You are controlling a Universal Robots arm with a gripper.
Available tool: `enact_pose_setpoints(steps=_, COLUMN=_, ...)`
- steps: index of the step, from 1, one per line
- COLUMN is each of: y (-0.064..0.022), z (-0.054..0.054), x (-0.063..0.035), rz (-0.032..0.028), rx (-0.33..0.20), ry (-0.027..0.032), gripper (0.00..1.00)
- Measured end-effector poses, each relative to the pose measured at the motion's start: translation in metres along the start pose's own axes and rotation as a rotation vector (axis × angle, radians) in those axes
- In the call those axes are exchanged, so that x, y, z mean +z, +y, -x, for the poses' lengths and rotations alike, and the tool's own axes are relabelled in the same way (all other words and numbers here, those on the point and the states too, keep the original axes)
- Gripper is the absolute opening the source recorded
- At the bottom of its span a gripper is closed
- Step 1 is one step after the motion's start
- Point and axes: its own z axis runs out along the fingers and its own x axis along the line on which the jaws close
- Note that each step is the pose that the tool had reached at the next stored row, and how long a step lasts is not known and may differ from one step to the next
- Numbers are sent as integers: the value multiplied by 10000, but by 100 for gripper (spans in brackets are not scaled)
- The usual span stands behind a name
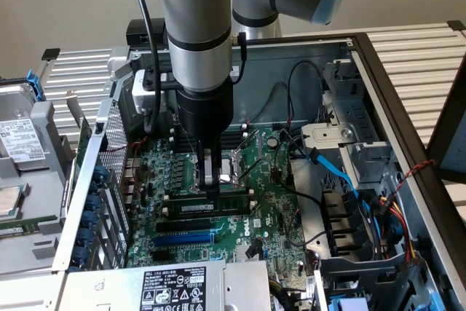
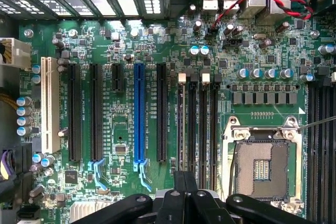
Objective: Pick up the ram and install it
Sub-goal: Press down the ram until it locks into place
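Gripper fingers closed, touching ram top edge — hold unclear; blue slot near.

ram seated in motherboard slot, under pincer.

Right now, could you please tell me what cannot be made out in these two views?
1. Exterior view: whether the ram sits fully in its slot; the claw covers its middle.
2. Exterior view: the ram's label print, too small.
3. Wrist view: the memory slots' ends beneath the claw, hidden by it.
4. Exterior view: the motherboard behind the arm, hidden by it.
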Motion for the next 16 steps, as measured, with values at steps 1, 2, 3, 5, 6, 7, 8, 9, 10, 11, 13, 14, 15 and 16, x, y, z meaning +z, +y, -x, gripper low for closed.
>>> enact_pose_setpoints(steps=1, y=0, z=0, x=1, rz=0, rx=8, ry=0, gripper=11)
enact_pose_setpoints(steps=2, y=0, z=0, x=1, rz=0, rx=12, ry=0, gripper=11)
enact_pose_setpoints(steps=3, y=0, z=0, x=2, rz=0, rx=12, ry=0, gripper=11)
enact_pose_setpoints(steps=5, y=0, z=0, x=2, rz=0, rx=13, ry=0, gripper=11)
enact_pose_setpoints(steps=6, y=0, z=0, x=2, rz=0, rx=13, ry=1, gripper=11)
enact_pose_setpoints(steps=7, y=0, z=1, x=9, rz=-3, rx=13, ry=-3, gripper=11)
enact_pose_setpoints(steps=8, y=0, z=0, x=17, rz=-2, rx=13, ry=-3, gripper=11)
enact_pose_setpoints(steps=9, y=0, z=0, x=16, rz=-1, rx=13, ry=-1, gripper=11)
enact_pose_setpoints(steps=10, y=0, z=0, x=16, rz=-1, rx=13, ry=-1, gripper=11)
enact_pose_setpoints(steps=11, y=0, z=0, x=16, rz=-1, rx=13, ry=0, gripper=11)
enact_pose_setpoints(steps=13, y=0, z=0, x=16, rz=-1, rx=13, ry=0, gripper=11)
enact_pose_setpoints(steps=14, y=0, z=0, x=16, rz=0, rx=13, ry=1, gripper=11)
enact_pose_setpoints(steps=15, y=0, z=0, x=19, rz=0, rx=13, ry=1, gripper=11)
enact_pose_setpoints(steps=16, y=0, z=0, x=27, rz=-1, rx=13, ry=-1, gripper=11)
